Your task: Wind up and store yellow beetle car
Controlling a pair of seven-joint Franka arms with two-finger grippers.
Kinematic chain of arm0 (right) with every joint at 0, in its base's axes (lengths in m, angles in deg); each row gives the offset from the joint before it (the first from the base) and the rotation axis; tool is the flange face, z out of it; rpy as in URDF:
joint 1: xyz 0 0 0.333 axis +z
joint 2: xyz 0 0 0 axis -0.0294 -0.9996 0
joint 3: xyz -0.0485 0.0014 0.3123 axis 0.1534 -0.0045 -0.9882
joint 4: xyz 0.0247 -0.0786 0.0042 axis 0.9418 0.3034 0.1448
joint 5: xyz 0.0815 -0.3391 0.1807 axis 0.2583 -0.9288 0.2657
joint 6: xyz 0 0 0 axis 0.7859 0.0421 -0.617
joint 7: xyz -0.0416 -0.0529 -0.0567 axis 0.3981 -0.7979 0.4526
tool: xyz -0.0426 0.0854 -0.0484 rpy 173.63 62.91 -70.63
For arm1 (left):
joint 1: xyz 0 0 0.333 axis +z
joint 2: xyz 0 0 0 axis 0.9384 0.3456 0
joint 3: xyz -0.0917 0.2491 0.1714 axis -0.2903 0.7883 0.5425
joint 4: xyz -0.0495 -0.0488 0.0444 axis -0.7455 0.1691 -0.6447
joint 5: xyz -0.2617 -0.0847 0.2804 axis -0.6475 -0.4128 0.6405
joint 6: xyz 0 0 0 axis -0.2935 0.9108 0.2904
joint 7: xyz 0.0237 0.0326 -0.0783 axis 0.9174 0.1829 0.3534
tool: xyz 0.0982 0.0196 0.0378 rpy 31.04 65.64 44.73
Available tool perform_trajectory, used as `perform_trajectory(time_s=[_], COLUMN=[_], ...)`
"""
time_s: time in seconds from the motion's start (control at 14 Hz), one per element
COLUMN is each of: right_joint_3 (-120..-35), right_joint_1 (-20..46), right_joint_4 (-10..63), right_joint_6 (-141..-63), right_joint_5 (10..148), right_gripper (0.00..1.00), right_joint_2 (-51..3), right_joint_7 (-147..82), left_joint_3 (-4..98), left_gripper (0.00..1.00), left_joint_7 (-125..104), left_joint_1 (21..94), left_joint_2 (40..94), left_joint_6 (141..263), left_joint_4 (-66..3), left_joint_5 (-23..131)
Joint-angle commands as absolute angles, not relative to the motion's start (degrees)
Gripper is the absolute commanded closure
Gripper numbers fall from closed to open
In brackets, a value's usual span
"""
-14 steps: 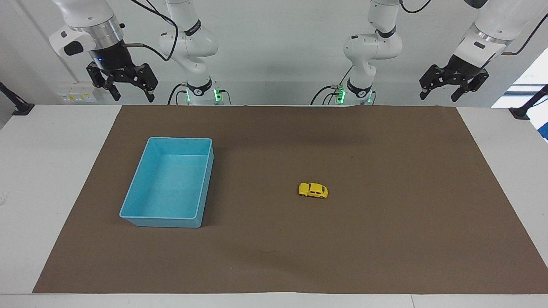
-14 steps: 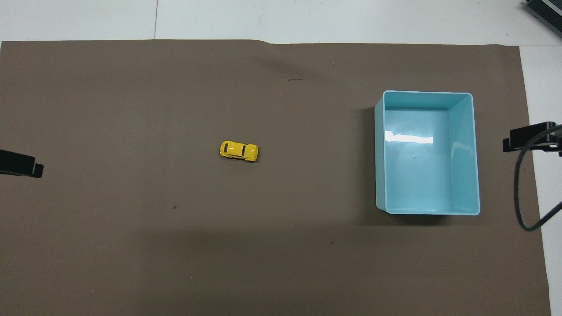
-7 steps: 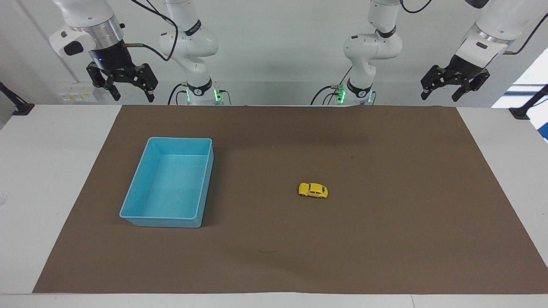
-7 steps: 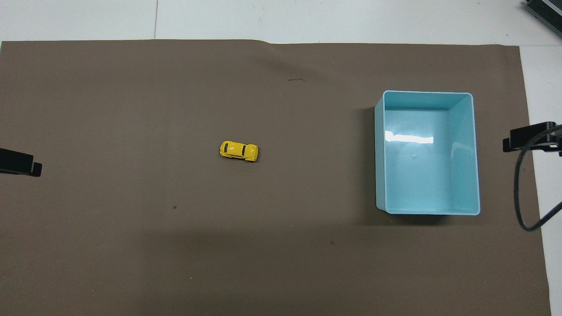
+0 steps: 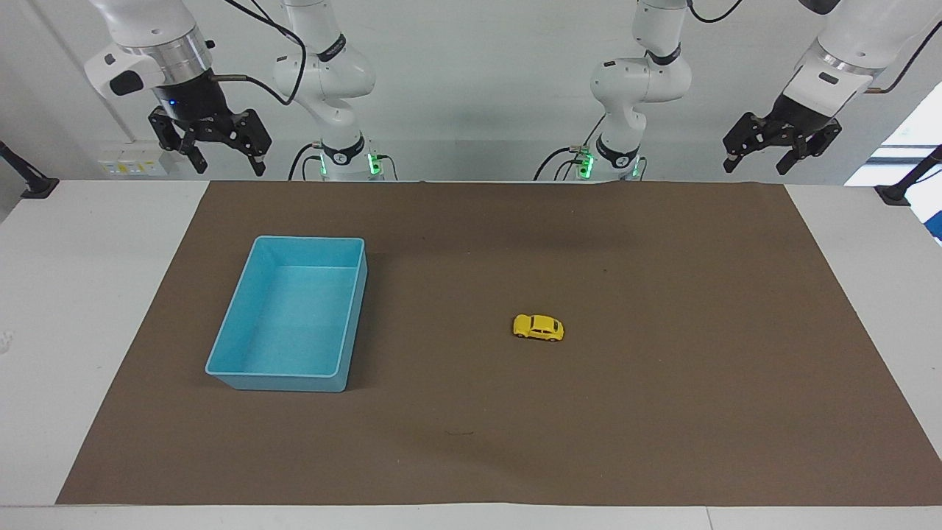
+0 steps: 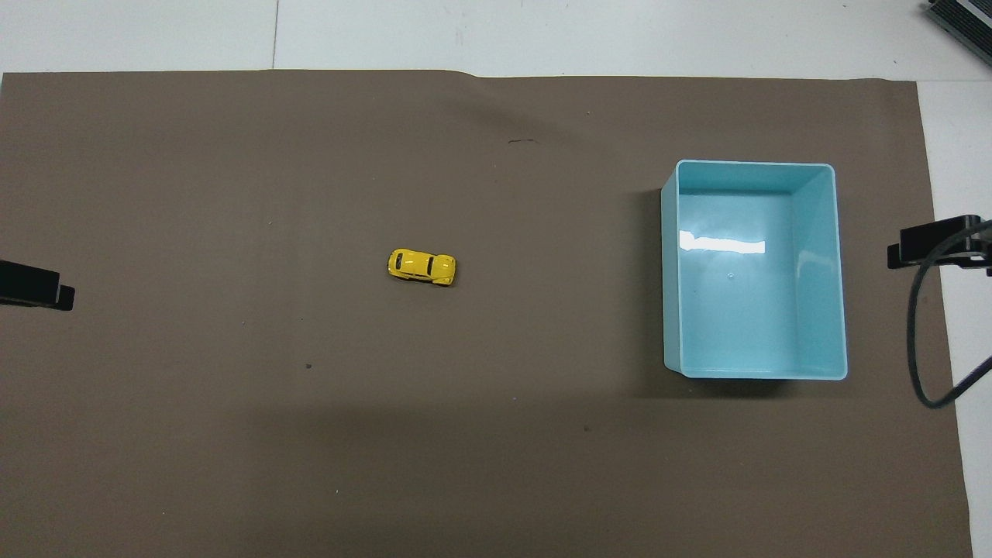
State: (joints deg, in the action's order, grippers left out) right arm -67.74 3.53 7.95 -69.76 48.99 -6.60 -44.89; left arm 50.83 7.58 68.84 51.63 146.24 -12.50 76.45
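Note:
The yellow beetle car [image 5: 539, 327] [image 6: 421, 266] stands on its wheels near the middle of the brown mat, free of both grippers. A light blue bin [image 5: 243, 370] [image 6: 671, 271] sits empty toward the right arm's end of the table. My left gripper [image 5: 758, 163] hangs open, high above the mat's edge at the left arm's end, with nothing in it. My right gripper [image 5: 228, 163] hangs open and empty, high above the table's edge at the right arm's end. In the overhead view only dark tips of the left gripper [image 6: 35, 285] and the right gripper [image 6: 930, 244] show.
The brown mat [image 5: 662, 412] covers most of the white table [image 5: 73, 294]. A black cable [image 6: 922, 341] loops down by the right gripper, beside the bin. Black clamps [image 5: 901, 188] stand at both ends of the table.
The left gripper has drifted slightly; its tip has edged up in the overhead view. The car, the bin and the right gripper have not moved.

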Motion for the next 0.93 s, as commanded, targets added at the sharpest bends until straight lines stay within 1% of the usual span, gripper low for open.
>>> perform_trajectory(time_s=[0.0,0.86], right_joint_3=[-67.95,-67.95], right_joint_1=[2.92,2.92], right_joint_4=[8.24,8.24], right_joint_6=[-69.61,-69.61], right_joint_5=[49.83,49.83], right_gripper=[0.0,0.0], right_joint_2=[-6.01,-6.01], right_joint_7=[-45.1,-45.1], left_joint_3=[50.65,50.65], left_gripper=[0.0,0.0], left_joint_7=[7.14,7.23], left_joint_1=[68.9,68.99], left_joint_2=[50.82,50.73], left_joint_6=[147.1,146.31], left_joint_4=[-13.09,-13.09], left_joint_5=[77.46,77.46])
